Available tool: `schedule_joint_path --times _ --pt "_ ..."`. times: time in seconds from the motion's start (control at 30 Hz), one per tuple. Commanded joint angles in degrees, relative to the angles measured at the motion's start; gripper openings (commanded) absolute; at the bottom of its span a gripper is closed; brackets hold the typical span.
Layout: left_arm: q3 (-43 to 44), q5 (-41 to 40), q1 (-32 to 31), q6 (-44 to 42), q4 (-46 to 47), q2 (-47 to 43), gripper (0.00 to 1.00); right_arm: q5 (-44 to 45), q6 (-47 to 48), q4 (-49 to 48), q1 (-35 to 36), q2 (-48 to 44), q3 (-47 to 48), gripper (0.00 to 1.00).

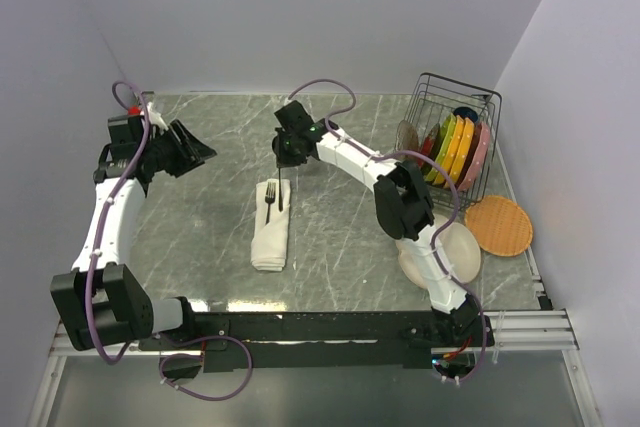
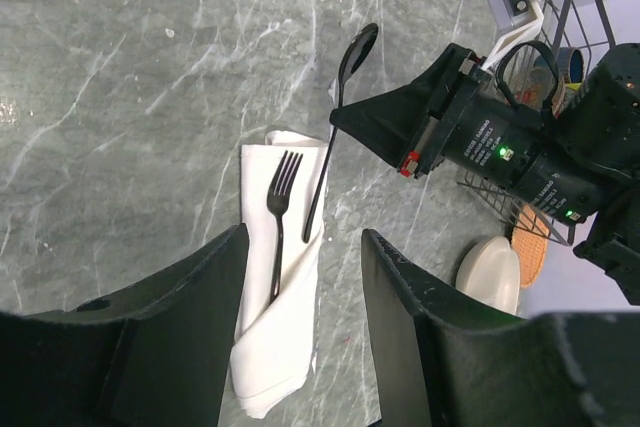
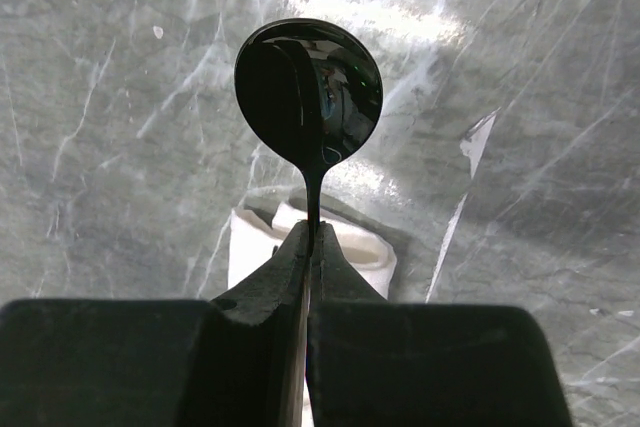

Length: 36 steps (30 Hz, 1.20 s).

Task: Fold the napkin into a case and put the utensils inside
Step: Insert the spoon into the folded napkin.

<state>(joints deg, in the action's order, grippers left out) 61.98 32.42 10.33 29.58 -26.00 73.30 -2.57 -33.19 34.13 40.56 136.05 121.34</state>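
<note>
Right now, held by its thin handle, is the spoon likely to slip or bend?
Bending seems unlikely: the spoon juts straight from the right gripper. Its glossy finish may slip, and a pinch on the narrow handle could let it pivot.

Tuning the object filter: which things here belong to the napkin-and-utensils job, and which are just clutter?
Job in hand:
folded napkin case
fork, tucked into it
spoon, gripped in the right claw

Lying about:
dish rack
colourful plates standing in the rack
woven round mat
beige plate
</note>
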Motion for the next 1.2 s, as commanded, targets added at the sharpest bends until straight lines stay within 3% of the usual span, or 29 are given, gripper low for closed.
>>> schedule_joint_path --times 0.0,1.17 --pt "-0.8 -0.26 0.92 -0.93 1.04 -3.07 0.55 1.78 -0.03 -1.87 1.28 -0.78 -0.13 0.0" --pt "-9.59 3.61 4.17 -2.25 1.13 -10.89 0.55 1.87 -7.06 3.14 3.65 -8.87 -10.94 0.0"
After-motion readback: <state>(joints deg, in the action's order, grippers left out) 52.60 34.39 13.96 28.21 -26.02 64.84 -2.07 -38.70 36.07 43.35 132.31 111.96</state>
